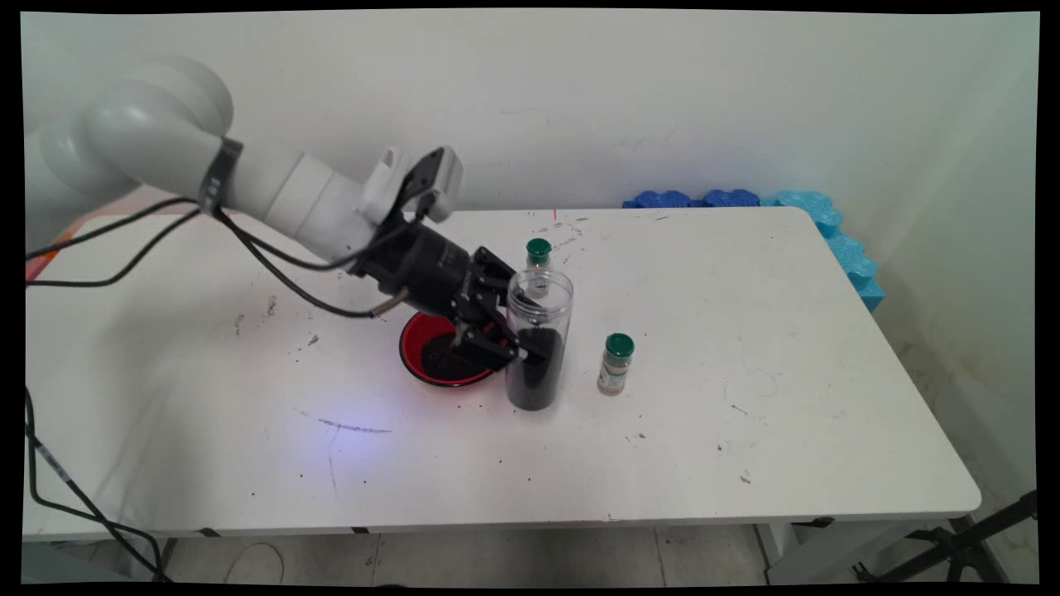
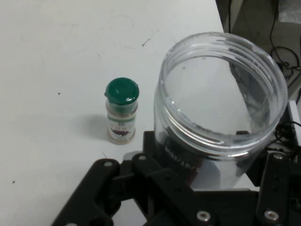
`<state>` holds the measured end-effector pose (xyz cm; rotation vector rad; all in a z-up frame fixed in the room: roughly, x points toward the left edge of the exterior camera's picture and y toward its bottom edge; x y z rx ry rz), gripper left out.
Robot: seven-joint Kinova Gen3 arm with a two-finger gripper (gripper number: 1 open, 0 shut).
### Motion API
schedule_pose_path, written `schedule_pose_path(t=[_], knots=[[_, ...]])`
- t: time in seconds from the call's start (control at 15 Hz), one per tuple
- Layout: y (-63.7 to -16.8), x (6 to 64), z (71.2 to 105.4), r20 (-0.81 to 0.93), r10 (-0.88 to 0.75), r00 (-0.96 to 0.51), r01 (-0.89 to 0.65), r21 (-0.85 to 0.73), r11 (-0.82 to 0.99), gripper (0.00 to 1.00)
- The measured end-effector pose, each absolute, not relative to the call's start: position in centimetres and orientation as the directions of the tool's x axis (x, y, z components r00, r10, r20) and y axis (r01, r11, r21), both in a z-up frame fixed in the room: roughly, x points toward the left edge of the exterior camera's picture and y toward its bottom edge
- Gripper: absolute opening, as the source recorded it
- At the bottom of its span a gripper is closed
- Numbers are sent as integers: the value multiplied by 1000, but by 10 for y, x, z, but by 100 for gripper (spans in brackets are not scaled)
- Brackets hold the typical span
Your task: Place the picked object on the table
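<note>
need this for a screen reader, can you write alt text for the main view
A white robot arm's hand grips a clear open jar half full of dark grains, held above a white table. A red bowl sits behind the hand; two green-capped spice bottles stand near, one beside the jar, one behind it.

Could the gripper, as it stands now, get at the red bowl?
Probably not yet: the gripper is shut on the clear jar, so its jaws are occupied, though the red bowl sits just beside it.

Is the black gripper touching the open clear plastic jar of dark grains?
Touching. The hand view shows the gripper closed around the clear plastic jar; the main view agrees.
</note>
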<state>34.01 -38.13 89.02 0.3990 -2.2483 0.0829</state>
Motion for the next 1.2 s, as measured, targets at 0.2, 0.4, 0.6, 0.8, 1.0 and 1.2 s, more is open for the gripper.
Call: schedule_pose_path(t=[0.2,0.4,0.6,0.8,1.0,1.2], knots=[[-378,334,874,761,-255,-596,-328,59,943,0],[-375,329,857,766,-262,-587,-349,52,936,0],[-372,325,843,769,-265,-582,-362,47,931,0],[-369,324,835,770,-266,-580,-369,43,928,0],[-367,322,826,772,-267,-577,-377,38,925,0],[-366,320,818,774,-266,-574,-384,33,923,0]])
